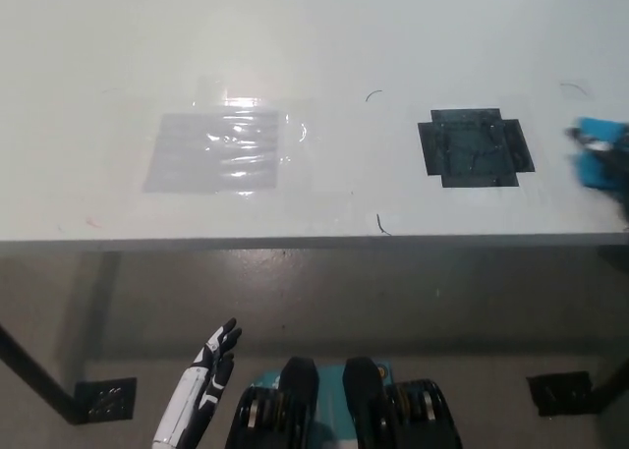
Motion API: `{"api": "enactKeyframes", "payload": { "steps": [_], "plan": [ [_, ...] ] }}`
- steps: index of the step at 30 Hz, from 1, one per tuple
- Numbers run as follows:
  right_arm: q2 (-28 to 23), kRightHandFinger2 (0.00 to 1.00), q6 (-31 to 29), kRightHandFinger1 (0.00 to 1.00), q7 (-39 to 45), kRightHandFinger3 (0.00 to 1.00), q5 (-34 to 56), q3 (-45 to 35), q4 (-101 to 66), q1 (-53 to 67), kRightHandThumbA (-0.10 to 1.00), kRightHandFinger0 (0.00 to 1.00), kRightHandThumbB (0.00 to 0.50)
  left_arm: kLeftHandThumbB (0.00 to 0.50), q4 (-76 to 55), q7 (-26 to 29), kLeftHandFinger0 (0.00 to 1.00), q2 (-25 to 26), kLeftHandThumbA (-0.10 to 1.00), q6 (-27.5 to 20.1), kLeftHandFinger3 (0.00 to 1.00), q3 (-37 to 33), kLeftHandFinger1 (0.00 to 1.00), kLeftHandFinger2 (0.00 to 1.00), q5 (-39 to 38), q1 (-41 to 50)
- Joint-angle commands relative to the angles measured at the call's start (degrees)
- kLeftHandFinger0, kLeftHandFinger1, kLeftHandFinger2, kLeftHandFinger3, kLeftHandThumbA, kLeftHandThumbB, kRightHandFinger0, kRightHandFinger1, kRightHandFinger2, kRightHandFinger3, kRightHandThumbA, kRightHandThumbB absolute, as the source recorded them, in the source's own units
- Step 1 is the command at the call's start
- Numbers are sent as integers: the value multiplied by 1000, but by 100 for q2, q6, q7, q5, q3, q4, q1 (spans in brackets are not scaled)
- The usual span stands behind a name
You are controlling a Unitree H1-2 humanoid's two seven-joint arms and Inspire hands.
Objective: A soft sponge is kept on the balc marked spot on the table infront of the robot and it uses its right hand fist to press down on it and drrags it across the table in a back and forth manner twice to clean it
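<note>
1. Head view, looking steeply down: 1 white table (324, 36) fills the upper half of the picture, with its front edge running across the middle.
2. On the table there is 1 blue sponge (596, 137), 1 black marked spot (476, 146) shaped like a square with notched corners, and 1 shiny clear patch (218, 151) like taped plastic, left of centre.
3. The sponge sits at the far right edge of the picture, to the right of the black marked spot and apart from it, near the table's front edge.
4. The sponge is blurred and partly cut off by the picture's edge, so its long axis and the way it points cannot be told.
5. The black right hand (614, 169) shows only as a dark smear at the right edge, touching the sponge's lower right side; whether its fingers are curled or spread cannot be told.
6. The white left hand (206, 375) rests at the lower left, below the table's edge, holding nothing, with its dark-tipped fingers held fairly straight, slightly apart, and pointing up and a little right.
7. A few thin dark scribble marks lie on the table, 1 of them near the front edge (382, 224).
8. Below the table, 2 dark floor plates show, 1 at the lower left (101, 401) and 1 at the lower right (560, 392).
</note>
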Motion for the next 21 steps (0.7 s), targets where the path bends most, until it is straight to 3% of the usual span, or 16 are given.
{"api": "enactKeyframes", "payload": {
  "steps": [1, 2, 3, 4, 7, 8, 10, 11, 12, 13, 15, 17, 19, 21],
  "plan": [
    [-333, 392, 283, 1, -561, 500, 253, -218, 150, 353, 1000, 0, 27, 82, -98, 49, 1000, 43, 1000, -197, 1000, 32, 1000, 1000, -16, -72],
    [-393, 456, 225, 11, -589, 626, 274, -255, 158, 406, 1000, 0, 3, 83, -107, 39, 1000, 46, 1000, -187, 1000, 29, 1000, 1000, -19, -71],
    [-459, 441, 242, 3, -622, 669, 333, -335, 168, 445, 1000, 0, 0, 84, -121, 48, 1000, 54, 1000, -178, 1000, 26, 1000, 1000, 13, -69],
    [-476, 431, 258, 4, -642, 663, 358, -377, 171, 453, 1000, 0, 0, 86, -124, 46, 1000, 55, 1000, -181, 1000, 25, 1000, 1000, 12, -67],
    [-514, 506, 215, 151, -645, 652, 370, -417, 196, 519, 1000, 75, 0, 95, -135, 56, 1000, 63, 1000, -177, 1000, 33, 1000, 1000, 28, -56],
    [-501, 478, 222, 114, -665, 671, 379, -423, 192, 503, 1000, 10, 0, 86, -114, 66, 1000, 65, 1000, -208, 1000, 32, 1000, 1000, 40, -64],
    [-424, 465, 173, 71, -670, 701, 393, -429, 162, 457, 1000, 0, 0, 83, -67, 93, 1000, 67, 1000, -264, 1000, 32, 1000, 1000, 74, -80],
    [-385, 555, 155, 131, -674, 764, 324, -356, 147, 445, 1000, 16, 0, 90, -64, 68, 1000, 68, 1000, -260, 1000, 32, 1000, 1000, 37, -80],
    [-334, 560, 181, 145, -676, 773, 282, -302, 137, 411, 1000, 10, 8, 78, -90, 51, 1000, 60, 1000, -239, 1000, 27, 1000, 1000, 19, -62],
    [-294, 539, 194, 138, -654, 722, 276, -279, 128, 378, 1000, 1, 4, 75, -113, 46, 1000, 60, 1000, -227, 1000, 23, 1000, 1000, 24, -51],
    [-163, 454, 217, 42, -586, 520, 228, -192, 113, 265, 1000, 0, 28, 85, -112, 43, 1000, 59, 1000, -207, 1000, 31, 1000, 1000, 9, -61],
    [-70, 423, 206, 12, -545, 464, 271, -197, 104, 199, 1000, 0, 34, 86, -119, 31, 1000, 52, 1000, -164, 1000, 24, 1000, 1000, 8, -72],
    [122, 302, 88, 0, -348, 344, 367, -250, 69, 101, 1000, 0, 14, 77, -132, 55, 1000, 54, 1000, -170, 1000, 15, 1000, 1000, 70, -75],
    [348, 262, 36, 0, -383, 262, 257, -128, 60, -35, 1000, 0, 41, 86, -113, 71, 1000, 68, 1000, -204, 1000, 15, 1000, 1000, 101, -85]
  ]
}}
